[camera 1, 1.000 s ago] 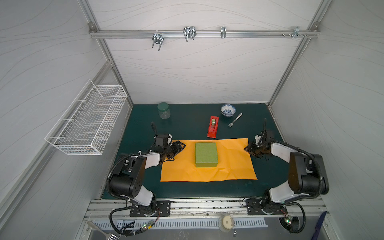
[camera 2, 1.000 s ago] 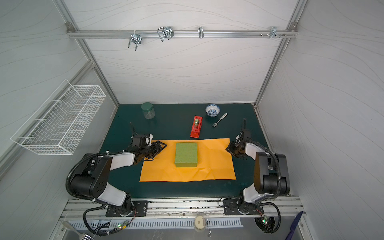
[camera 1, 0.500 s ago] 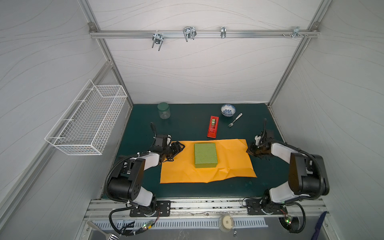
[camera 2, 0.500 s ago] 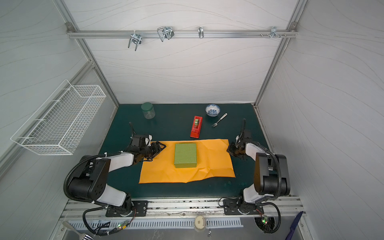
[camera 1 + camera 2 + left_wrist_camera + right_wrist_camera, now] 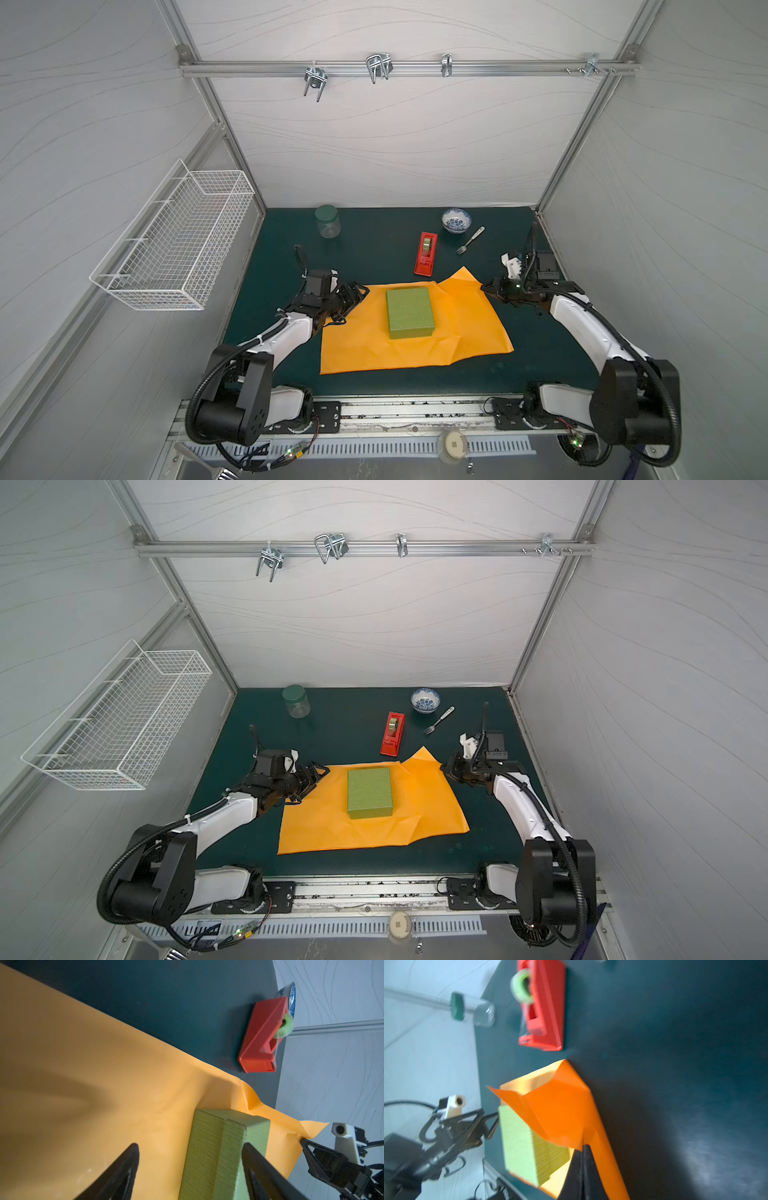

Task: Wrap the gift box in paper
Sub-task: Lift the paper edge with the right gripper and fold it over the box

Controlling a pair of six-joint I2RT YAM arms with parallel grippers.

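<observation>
Between the right jaws, pressed fully together, the right-hand edge of the paper (image 5: 374, 345) is being pinched near its far corner. That corner is being held up off the tabletop (image 5: 374, 245), raised and creased, while the rest of the sheet is being left flat. Just ahead of the right jaws, past the raised flap, the gift box (image 5: 409, 312) is being carried on the middle of the sheet with its lid on. Only a narrow orange margin is being left along the box's far edge, and wider margins are being left on its other three sides.

The left jaws are being held wide apart with nothing between them, low over the sheet's far left corner. Whether the paper is being touched by them cannot be told. The box's side is being faced straight ahead of these jaws, apart from both tips.

Ahead of both pairs of jaws and off towards the back wall, a red tape dispenser (image 5: 426, 253) is being kept just beyond the paper's far edge, near the raised corner but apart from it. Farther out a bowl (image 5: 456, 219), a fork (image 5: 469, 240) and a jar (image 5: 327, 221) are being left well apart from the sheet. Bare tabletop is being left open behind the left jaws. A broad stretch is being left between the right jaws and the side wall.
</observation>
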